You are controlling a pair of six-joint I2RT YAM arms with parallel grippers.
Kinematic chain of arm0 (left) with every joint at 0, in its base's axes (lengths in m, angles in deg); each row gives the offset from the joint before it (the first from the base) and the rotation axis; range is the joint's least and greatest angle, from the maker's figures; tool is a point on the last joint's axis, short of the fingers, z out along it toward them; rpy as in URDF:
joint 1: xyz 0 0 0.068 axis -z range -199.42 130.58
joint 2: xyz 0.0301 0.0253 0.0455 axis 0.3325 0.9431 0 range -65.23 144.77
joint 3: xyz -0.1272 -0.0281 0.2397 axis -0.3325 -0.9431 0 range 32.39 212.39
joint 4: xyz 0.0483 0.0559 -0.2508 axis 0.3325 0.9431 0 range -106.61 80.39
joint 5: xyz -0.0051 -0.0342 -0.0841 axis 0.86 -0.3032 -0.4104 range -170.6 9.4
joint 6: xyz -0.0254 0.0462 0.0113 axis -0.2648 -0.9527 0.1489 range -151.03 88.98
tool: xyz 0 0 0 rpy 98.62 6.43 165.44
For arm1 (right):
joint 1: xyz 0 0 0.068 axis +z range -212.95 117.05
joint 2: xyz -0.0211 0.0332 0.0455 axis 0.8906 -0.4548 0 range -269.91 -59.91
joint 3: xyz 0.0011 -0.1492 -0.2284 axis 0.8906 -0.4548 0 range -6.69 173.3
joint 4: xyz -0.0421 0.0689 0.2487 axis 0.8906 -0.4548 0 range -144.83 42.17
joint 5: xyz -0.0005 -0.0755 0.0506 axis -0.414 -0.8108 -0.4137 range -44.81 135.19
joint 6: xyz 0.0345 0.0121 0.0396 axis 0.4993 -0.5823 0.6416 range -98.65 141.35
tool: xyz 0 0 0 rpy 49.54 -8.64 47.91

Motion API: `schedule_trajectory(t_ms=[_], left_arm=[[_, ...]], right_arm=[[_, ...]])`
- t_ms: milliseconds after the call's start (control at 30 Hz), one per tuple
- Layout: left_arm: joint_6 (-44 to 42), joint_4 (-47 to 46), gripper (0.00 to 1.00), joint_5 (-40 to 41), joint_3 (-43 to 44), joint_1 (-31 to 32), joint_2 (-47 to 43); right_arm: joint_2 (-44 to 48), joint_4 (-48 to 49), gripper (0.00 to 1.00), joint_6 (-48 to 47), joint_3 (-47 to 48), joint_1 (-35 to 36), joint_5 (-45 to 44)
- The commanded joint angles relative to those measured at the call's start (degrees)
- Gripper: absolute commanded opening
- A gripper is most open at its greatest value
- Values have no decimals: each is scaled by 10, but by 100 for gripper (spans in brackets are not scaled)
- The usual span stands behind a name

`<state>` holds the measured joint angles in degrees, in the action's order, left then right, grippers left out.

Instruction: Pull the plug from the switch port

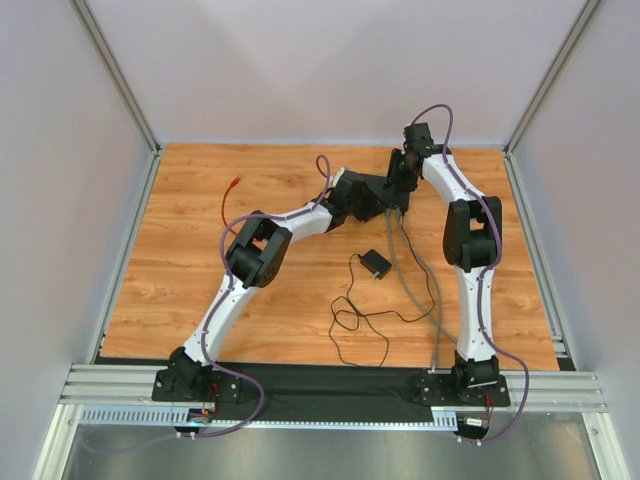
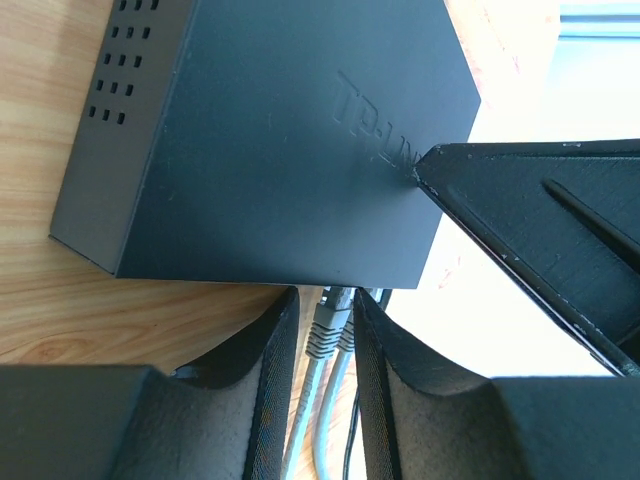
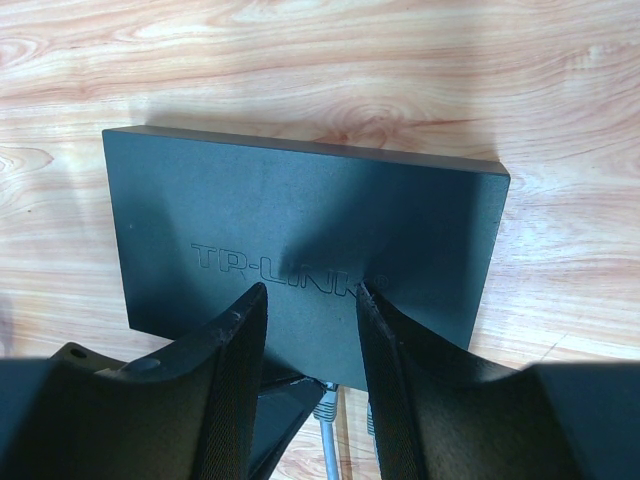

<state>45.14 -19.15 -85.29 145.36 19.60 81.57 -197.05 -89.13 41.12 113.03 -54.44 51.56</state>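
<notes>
Desk: surface was wood-grain, orange-brown and smooth, with a faint sheen. Switch box: casing was black, matt and smooth, its brand name moulded into the top face. Plug: boot was pale grey plastic, ribbed and slightly glossy; the cable behind it had a smooth grey sheath. Fingers of the left gripper: were black plastic, matt and finely grained, the inner faces black like the rest. Rails along the near edge looked like bare ribbed aluminium.
</notes>
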Motion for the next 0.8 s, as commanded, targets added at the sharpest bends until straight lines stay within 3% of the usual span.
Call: schedule_trajectory(t_ms=[0,433,533,767], left_arm=[[-7,63,37,20,3,4,16],[-30,72,40,-10,57,2,48],[-24,55,36,-9,38,3,43],[-19,28,12,-7,11,2,33]], right_arm=[[-34,-41,44,-5,-24,-9,-23],[-35,-42,44,-4,-23,-9,-20],[-37,-44,44,-5,-20,-9,-20],[-38,-47,44,-7,-19,-9,-19]])
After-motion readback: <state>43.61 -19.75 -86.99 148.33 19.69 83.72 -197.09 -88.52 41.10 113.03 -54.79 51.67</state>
